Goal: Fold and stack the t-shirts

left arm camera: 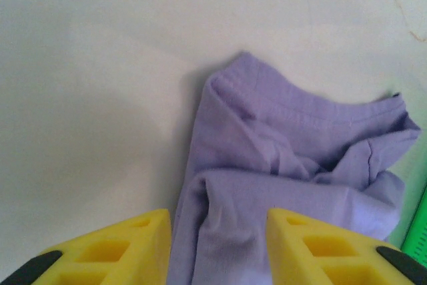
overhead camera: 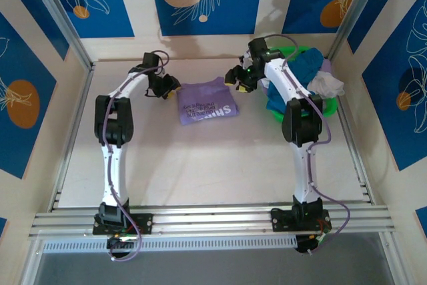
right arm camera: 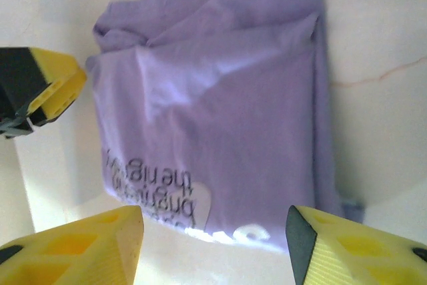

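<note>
Both arms reach forward. The left gripper (overhead camera: 171,87) and right gripper (overhead camera: 235,77) hold their jaws apart at the far corners of the folded lavender t-shirt (overhead camera: 207,102), which lies mid-table. Bare table (overhead camera: 213,165) lies open toward the bases.

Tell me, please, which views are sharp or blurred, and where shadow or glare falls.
Top external view: even light, sharp, the lavender t-shirt clear. Left wrist view: soft focus, the left hand's fingers blurred, a grey shadow on the table beside the shirt. Right wrist view: glare at the shirt's lower edge washes out its white lettering.
</note>
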